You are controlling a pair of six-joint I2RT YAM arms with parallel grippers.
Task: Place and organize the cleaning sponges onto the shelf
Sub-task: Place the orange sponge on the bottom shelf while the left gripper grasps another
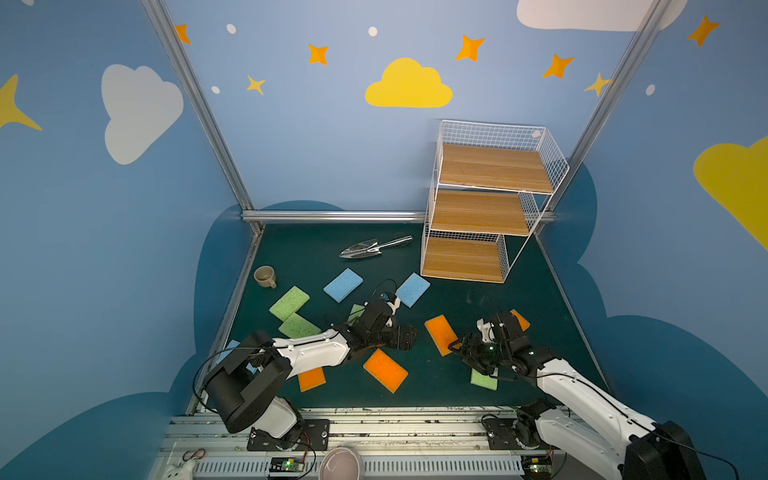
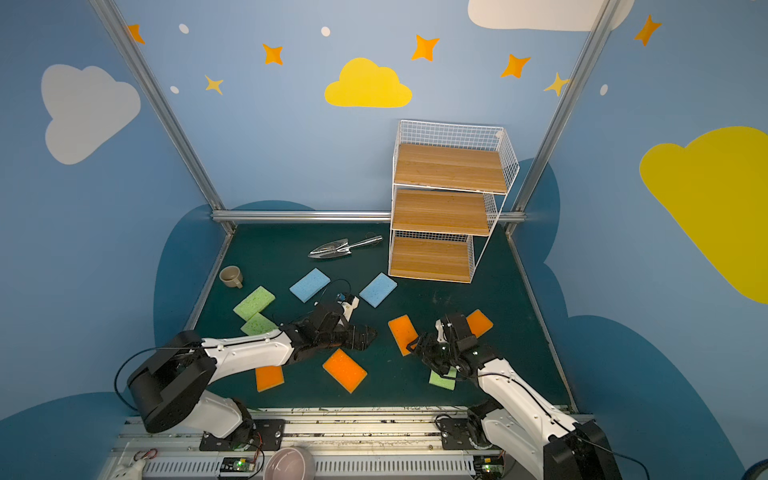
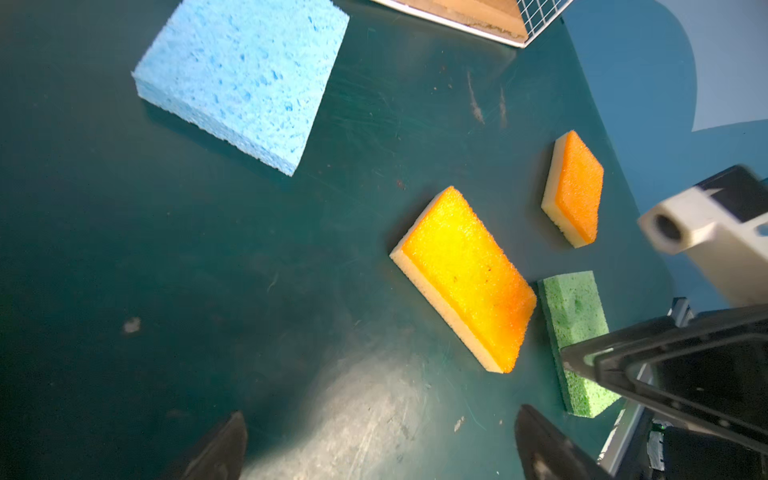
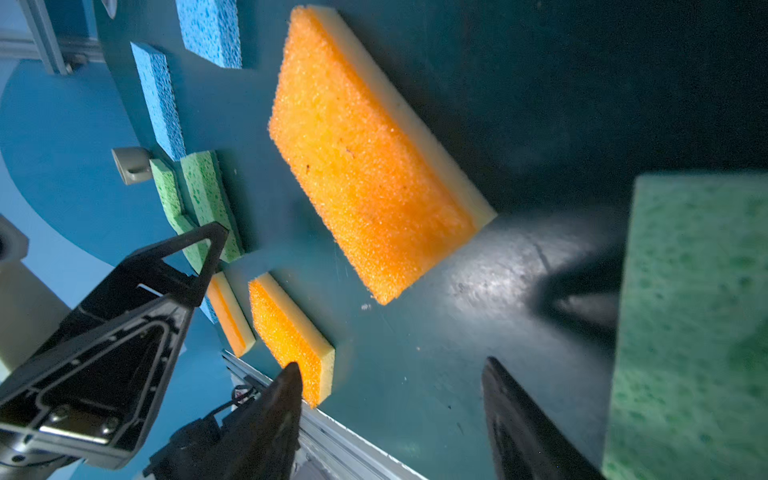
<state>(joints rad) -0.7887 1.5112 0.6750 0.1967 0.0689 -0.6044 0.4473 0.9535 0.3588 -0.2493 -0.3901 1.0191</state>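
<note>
Room: blue walls painted with clouds and stars enclosed a dark green desk (image 1: 436,395).
Shelf: the white wire shelf (image 1: 478,212) stood at the desk's far right corner, and all three of its wooden boards were bare.
Sponges: eleven lay flat on the desk and none was on the shelf.
Orange: four orange sponges (image 1: 385,370) were spread from the middle toward the near and right edges.
Green: of four green sponges (image 1: 289,302), two lay side by side near the left edge. One was partly hidden by the left arm and one, by the near edge, partly by the right arm.
Blue: two blue sponges (image 1: 343,284) lay mid-desk, and a third showed beneath the left arm near the left edge.
Left hand: the left hand (image 3: 382,449) was spread wide and empty over bare desk.
Right hand: the right hand (image 4: 390,374) had its fingers apart with nothing between them. It hung low at the near end of the nearest orange sponge (image 4: 365,158).
Bystanders: a trowel (image 1: 374,248) lay by the far edge and a cup (image 1: 265,276) by the left edge.
Done: nothing yet, judging by the bare boards.
Remaining: every sponge needed lifting, carrying to the shelf and arranging. The first pick looked likely to be that orange sponge.
</note>
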